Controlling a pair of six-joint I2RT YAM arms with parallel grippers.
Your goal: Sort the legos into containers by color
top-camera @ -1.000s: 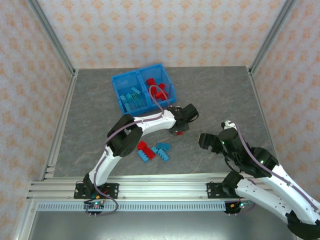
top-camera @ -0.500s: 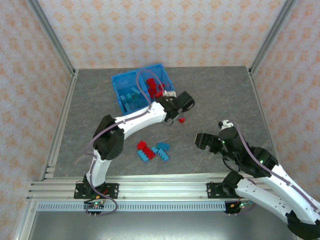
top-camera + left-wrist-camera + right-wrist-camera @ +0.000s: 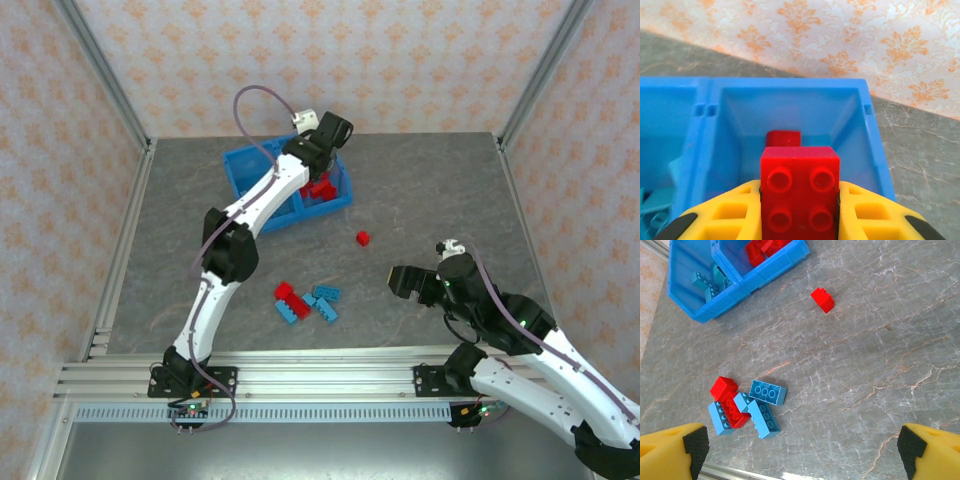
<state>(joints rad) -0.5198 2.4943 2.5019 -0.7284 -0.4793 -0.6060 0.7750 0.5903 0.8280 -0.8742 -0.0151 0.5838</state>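
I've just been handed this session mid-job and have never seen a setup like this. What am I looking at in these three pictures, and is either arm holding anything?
These are two robot arms bolted at the near edge of a table. The wide picture looks down from above and behind them. The other two come from a camera on each wrist.

The left gripper is shut on a red brick, above the compartment of the blue bin that has red bricks in it. The other compartment holds light blue bricks.

The right gripper is open and empty.

On the table lie a lone red brick and a mixed red and blue cluster.
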